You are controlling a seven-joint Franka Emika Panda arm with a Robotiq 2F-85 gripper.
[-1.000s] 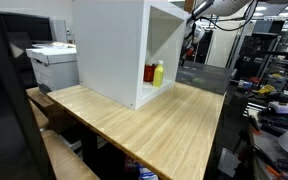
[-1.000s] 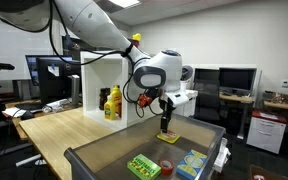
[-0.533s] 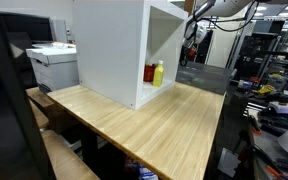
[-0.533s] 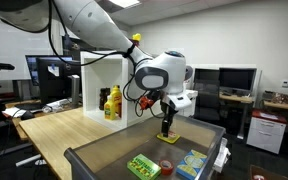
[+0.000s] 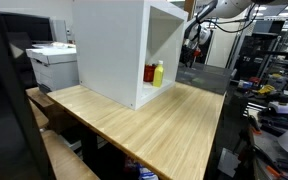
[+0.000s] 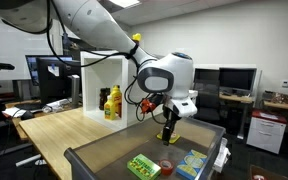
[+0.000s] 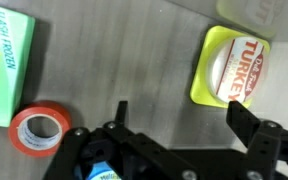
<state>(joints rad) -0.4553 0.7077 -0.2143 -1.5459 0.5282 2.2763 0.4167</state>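
My gripper (image 7: 184, 115) is open and empty, its two black fingers spread wide over the grey floor of a dark bin (image 6: 94, 160). A yellow-green package labelled TURKEY (image 7: 234, 65) lies just ahead of the right finger, not touching it. A red tape roll (image 7: 39, 130) and a green box (image 7: 6, 60) lie to the left. In an exterior view the gripper (image 6: 171, 130) hangs low over the far side of the bin, pointing down.
A white open cabinet (image 5: 114, 50) stands on the wooden table (image 5: 154, 125) and holds a yellow bottle (image 5: 158, 72) and a red one (image 5: 150, 73). The bin's near part holds a green packet (image 6: 142, 165) and a blue-green box (image 6: 191, 163). Desks with monitors stand behind.
The gripper has shifted a little to the right and lower over the bin. It stays open. The objects have not moved.
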